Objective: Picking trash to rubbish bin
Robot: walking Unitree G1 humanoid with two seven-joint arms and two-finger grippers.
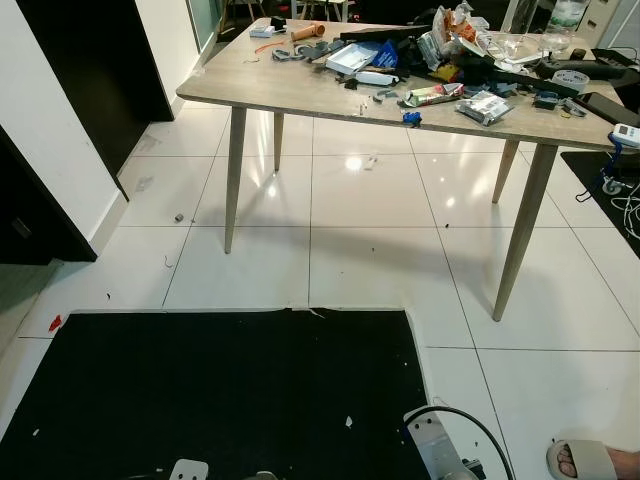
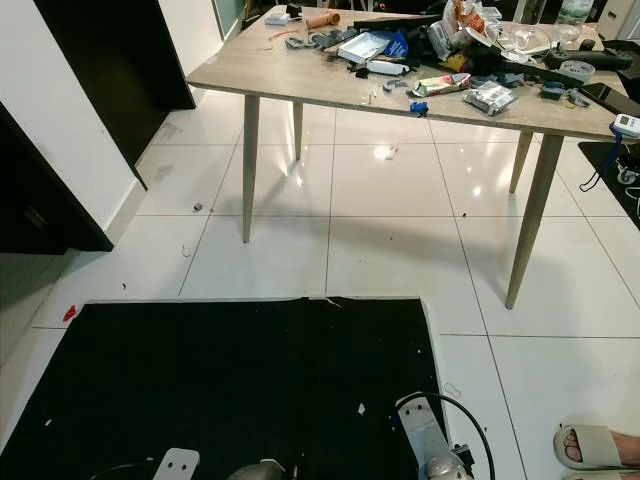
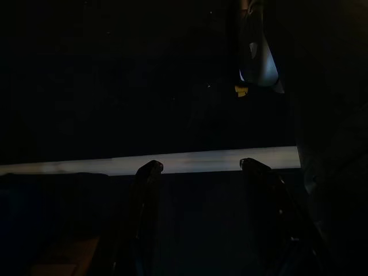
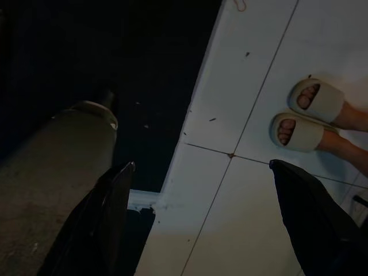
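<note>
Small bits of trash lie on the white tiled floor: a little grey piece (image 1: 179,217) left of the table, a red scrap (image 1: 55,322) by the black mat's far left corner, and a white scrap (image 1: 370,161) under the table. Snack wrappers (image 1: 435,94) and packets (image 1: 484,106) litter the wooden table (image 1: 300,92). Both arms hang low and are moving slowly. My left gripper (image 3: 198,165) is open over a dark area, nothing between its fingers. My right gripper (image 4: 202,167) is open wide above the mat's edge and the tiles, holding nothing.
A large black mat (image 1: 220,390) covers the floor right before me. A person's sandalled feet (image 4: 310,115) stand on the tiles to my right, one sandal (image 1: 590,460) near my right arm (image 1: 440,450). Dark cabinets (image 1: 90,60) line the left wall. Cables (image 1: 625,200) hang at the far right.
</note>
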